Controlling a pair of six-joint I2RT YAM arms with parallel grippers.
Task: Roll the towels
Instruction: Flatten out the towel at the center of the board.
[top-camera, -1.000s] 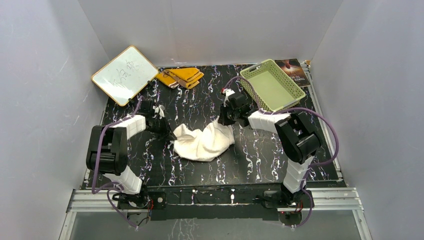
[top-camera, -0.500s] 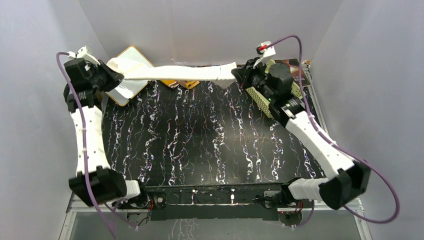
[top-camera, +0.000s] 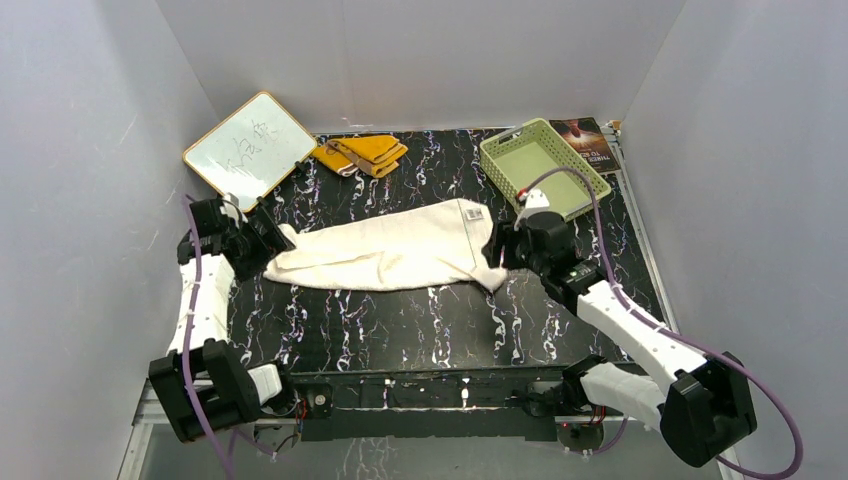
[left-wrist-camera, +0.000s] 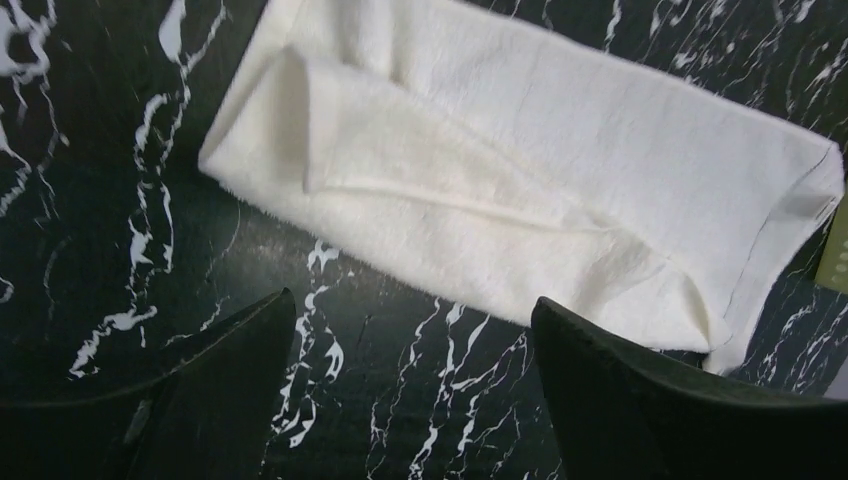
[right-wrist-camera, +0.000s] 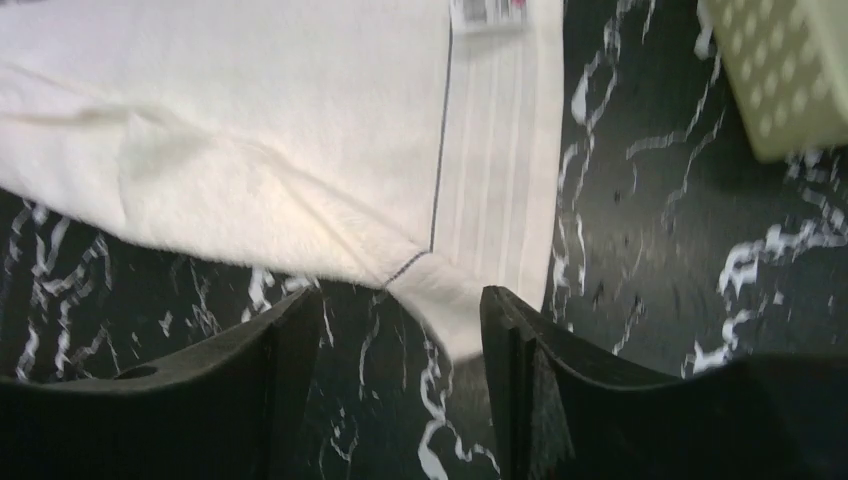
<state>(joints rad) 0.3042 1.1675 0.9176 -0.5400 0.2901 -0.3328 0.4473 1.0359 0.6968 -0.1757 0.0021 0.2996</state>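
Note:
The cream-white towel (top-camera: 390, 252) lies stretched out flat, long way left to right, on the black marbled table (top-camera: 420, 330). My left gripper (top-camera: 262, 236) stands open just off the towel's left end; in the left wrist view the towel (left-wrist-camera: 520, 170) lies beyond the gripper (left-wrist-camera: 412, 300), with only table between the fingers. My right gripper (top-camera: 497, 250) is at the right end, open (right-wrist-camera: 402, 295), with the towel's hemmed corner (right-wrist-camera: 450, 310) lying loose between the fingers. The mustard-yellow towel (top-camera: 362, 152) sits folded at the back.
A white board with a wooden frame (top-camera: 250, 148) leans at the back left. The pale green slotted basket (top-camera: 510, 165) stands at the back right, close behind my right gripper, and shows in the right wrist view (right-wrist-camera: 790, 70). A dark booklet (top-camera: 590, 140) lies behind it.
Both grippers held the cream towel bunched, then lifted and stretched it taut at the back. Now it lies flat mid-table and both grippers have let go and opened.

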